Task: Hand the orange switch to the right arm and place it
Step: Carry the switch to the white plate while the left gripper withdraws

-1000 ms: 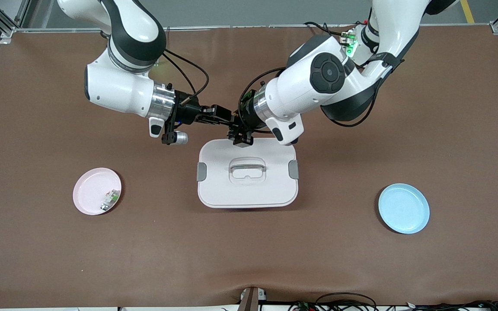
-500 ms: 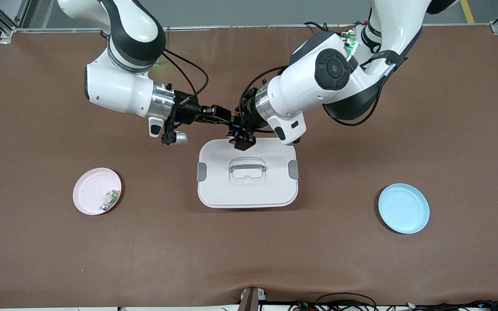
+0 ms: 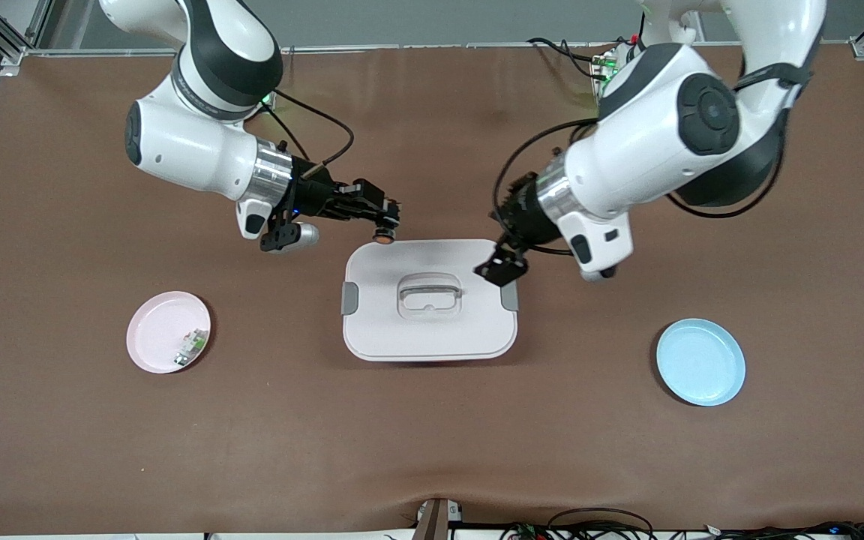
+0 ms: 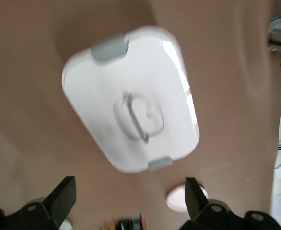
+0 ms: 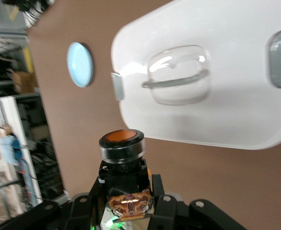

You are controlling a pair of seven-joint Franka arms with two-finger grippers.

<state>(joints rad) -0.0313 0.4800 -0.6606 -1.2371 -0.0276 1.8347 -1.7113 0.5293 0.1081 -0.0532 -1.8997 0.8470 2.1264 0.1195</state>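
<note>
Orange switch (image 5: 122,143) held by the right tool (image 3: 381,220) over the white lidded box's (image 3: 429,330) edge.
A stubby black body with an orange round end is clamped there; the left tool (image 3: 502,267), spread wide and empty, hangs over the box. One box and two plates are counted on the bench (image 3: 432,435).

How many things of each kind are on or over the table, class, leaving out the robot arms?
Plates: 2, pink plate and blue plate
Lidded white box: 1
Orange switch: 1
Green-and-white part: 1
Total: 5
</note>
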